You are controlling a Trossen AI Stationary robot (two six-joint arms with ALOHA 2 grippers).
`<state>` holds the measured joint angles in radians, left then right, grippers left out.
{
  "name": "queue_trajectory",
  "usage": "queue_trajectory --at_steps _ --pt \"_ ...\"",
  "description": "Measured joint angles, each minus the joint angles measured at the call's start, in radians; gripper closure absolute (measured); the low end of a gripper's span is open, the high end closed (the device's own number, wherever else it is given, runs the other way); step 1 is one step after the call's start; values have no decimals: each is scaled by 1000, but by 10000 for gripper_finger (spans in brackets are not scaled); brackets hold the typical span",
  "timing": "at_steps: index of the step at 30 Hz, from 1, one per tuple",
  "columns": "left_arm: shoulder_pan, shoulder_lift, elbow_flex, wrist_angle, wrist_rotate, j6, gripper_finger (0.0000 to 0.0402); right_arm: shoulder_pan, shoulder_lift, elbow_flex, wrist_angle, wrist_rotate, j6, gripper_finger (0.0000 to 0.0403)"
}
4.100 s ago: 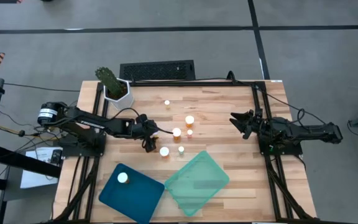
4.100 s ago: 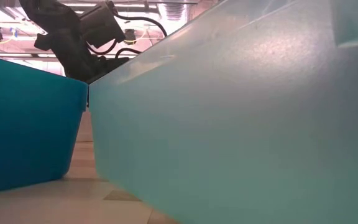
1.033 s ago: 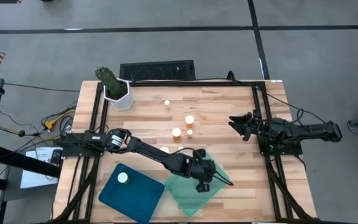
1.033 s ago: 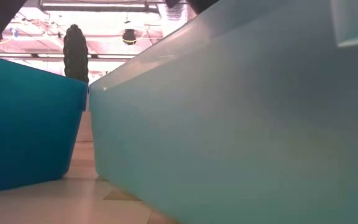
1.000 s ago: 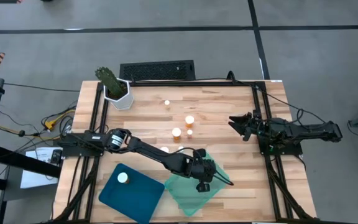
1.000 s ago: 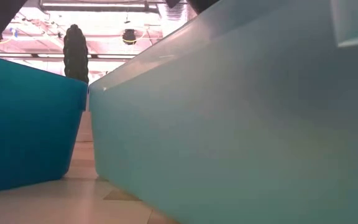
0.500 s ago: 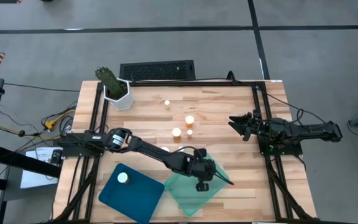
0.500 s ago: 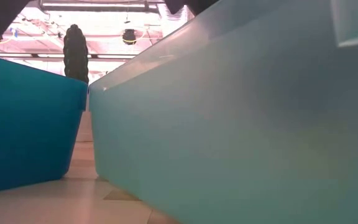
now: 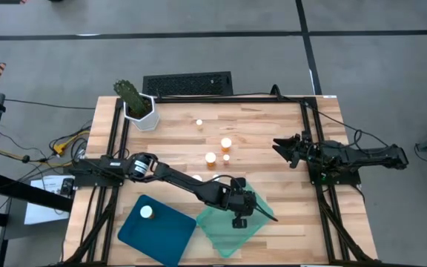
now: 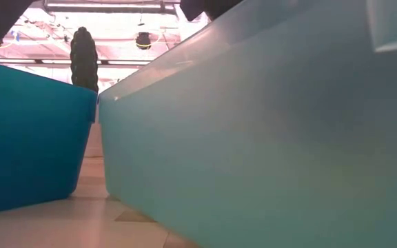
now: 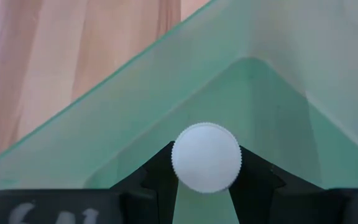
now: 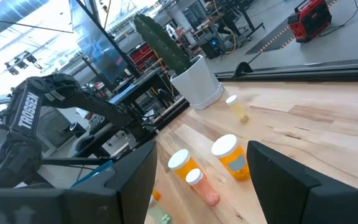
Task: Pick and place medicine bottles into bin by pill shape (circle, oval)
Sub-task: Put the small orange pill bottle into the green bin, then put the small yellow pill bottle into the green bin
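A medicine bottle [image 11: 206, 157], seen from its round white cap, sits between the fingers of my left gripper [image 9: 264, 213], which is shut on it over a corner of the translucent green bin [image 9: 221, 233]. Only the cap shows; it hides the bottle's body. Several more amber bottles with white caps stand upright on the wooden table [image 9: 210, 157] [image 9: 226, 143] [image 9: 199, 122]. Another bottle [image 9: 147, 212] stands in the blue bin [image 9: 169, 237]. My right gripper [image 9: 282, 146] waits open at the table's right side, level, with nothing between its fingers [image 12: 135, 180]. My left gripper pinches the bottle between its two fingers [image 11: 157, 171], at the sides of the white cap [image 11: 178, 163]. The fingers slant down toward the table's right and lie along the bottle, whose cap faces back toward the wrist. I cannot tell whether its lower end touches the bin's floor.
A white pot with a green cactus [image 9: 136, 102] stands at the table's far left corner, and a dark keyboard [image 9: 187, 83] lies beyond the far edge. The two bins sit side by side at the near edge, and their walls [image 10: 253, 138] [image 10: 33, 138] fill the low view.
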<state>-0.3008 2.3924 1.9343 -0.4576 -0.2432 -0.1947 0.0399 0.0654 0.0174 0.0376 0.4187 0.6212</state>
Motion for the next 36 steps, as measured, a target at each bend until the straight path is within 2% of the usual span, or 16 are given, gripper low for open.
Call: queue_trajectory --at_steps 7,18,24,36 --pt "0 0 0 4 1 0 258 0 0 0 0 0 0 143" --pt "0 -2 14 -15 -1 -22 161 0 0 0 0 0 0 143" --pt "0 -4 94 -108 -5 -32 135 0 0 0 0 0 0 143" --pt "18 -33 374 -463 -16 -26 131 0 0 0 0 0 0 143"
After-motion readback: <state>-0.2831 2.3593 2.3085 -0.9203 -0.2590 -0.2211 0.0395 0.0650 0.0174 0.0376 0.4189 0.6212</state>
